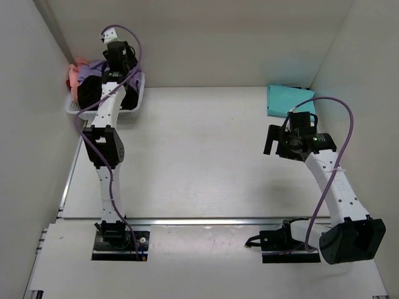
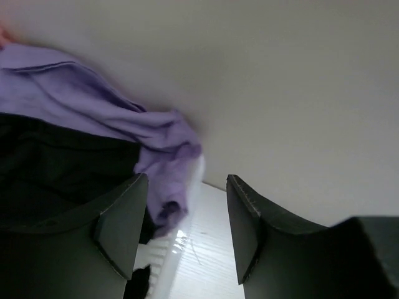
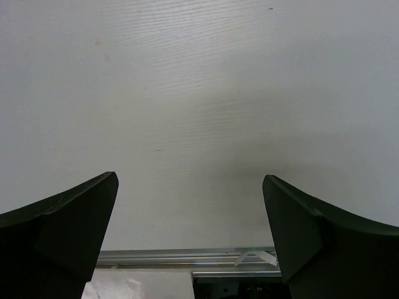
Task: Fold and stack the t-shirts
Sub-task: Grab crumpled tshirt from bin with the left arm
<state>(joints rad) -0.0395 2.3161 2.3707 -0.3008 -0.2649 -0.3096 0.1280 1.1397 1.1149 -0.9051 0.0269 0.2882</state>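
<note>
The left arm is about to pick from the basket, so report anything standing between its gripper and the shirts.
Nothing visible does. The left gripper is at the basket with its jaws apart. The lavender shirt hangs over the rim right beside it, and the black shirt lies just next to that.

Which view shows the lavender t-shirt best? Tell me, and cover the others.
Left wrist view: the lavender t-shirt is close and large there, with its folds plain. The top external view shows only a small patch beside the left arm. The right wrist view shows none of it.
</note>
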